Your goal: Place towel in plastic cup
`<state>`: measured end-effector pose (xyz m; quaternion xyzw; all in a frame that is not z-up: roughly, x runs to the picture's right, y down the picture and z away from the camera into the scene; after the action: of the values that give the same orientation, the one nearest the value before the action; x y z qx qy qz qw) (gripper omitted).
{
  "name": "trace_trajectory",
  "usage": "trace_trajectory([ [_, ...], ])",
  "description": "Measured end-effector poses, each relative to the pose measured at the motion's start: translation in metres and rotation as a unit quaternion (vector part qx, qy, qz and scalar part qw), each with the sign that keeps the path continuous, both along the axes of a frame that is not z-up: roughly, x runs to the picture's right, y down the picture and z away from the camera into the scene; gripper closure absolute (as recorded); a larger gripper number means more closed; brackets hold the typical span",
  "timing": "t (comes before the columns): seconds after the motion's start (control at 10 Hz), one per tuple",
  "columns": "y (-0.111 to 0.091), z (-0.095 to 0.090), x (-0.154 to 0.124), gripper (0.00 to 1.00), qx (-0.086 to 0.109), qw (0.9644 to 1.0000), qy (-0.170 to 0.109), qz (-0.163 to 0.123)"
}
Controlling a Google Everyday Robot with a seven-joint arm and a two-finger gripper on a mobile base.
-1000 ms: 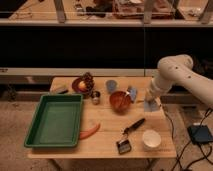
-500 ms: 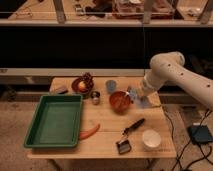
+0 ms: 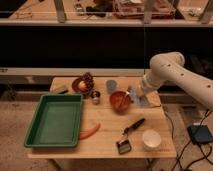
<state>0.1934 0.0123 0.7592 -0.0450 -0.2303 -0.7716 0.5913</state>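
The towel (image 3: pixel 143 101) is a pale grey-blue cloth hanging from my gripper over the table's right side, just right of the red-brown bowl (image 3: pixel 120 100). The light blue plastic cup (image 3: pixel 111 86) stands upright behind the bowl, towards the back of the table. My gripper (image 3: pixel 133 93) hangs from the white arm (image 3: pixel 165 70) right above the towel, which it holds, to the right of the bowl. The arm partly covers the towel.
A green tray (image 3: pixel 55 120) fills the table's left. A small metal cup (image 3: pixel 95 97), a plate of fruit (image 3: pixel 83 84) and a sponge (image 3: pixel 61 90) stand at the back left. An orange carrot (image 3: pixel 90 131), a brush (image 3: pixel 128 134) and a white cup (image 3: pixel 151 139) lie in front.
The arm has swung left, bringing my gripper and the towel it holds left towards the bowl. The things other than the towel have not moved.
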Motion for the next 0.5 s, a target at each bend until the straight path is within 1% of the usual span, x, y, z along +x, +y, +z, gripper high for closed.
trace_trajectory([
  [0.1,-0.011,0.002,0.001,1.00,0.027,0.9996,-0.003,0.007],
  [0.2,-0.035,0.005,-0.006,1.00,0.067,0.9974,-0.016,0.021],
  [0.3,-0.052,0.011,-0.012,1.00,0.093,0.9950,-0.025,0.025],
  [0.4,-0.077,0.018,-0.018,1.00,0.135,0.9894,-0.039,0.035],
  [0.5,-0.097,0.026,-0.023,1.00,0.177,0.9814,-0.056,0.049],
])
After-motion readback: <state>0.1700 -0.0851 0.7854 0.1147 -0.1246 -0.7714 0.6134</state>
